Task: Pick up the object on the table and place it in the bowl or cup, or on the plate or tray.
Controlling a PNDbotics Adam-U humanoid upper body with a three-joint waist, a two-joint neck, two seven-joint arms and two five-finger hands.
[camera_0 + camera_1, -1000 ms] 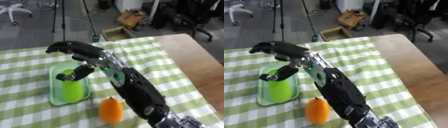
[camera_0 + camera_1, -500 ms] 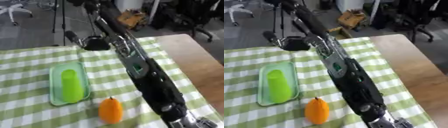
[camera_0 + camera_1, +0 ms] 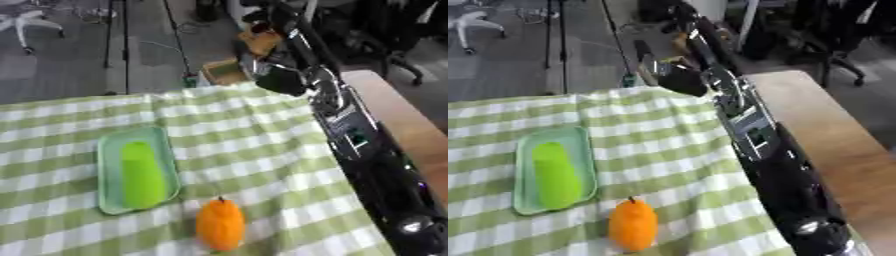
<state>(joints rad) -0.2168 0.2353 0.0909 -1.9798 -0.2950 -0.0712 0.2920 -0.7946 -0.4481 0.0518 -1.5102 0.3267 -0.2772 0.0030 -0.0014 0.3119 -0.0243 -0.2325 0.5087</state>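
Green elongated smooth-skinned object [image 3: 142,174] stood upright in the pale green rectangular plastic tray [image 3: 108,149], left part of the checked-cloth surface [image 3: 254,135]. Orange pear-shaped fruit-like object [image 3: 220,224] sat on the cloth just near-right of the tray, apart from it. Likely light, stiff, somewhat slippery; best taken across its widest middle. Right robot hand [image 3: 674,76] raised over the far edge, holding nothing; finger state: cannot tell
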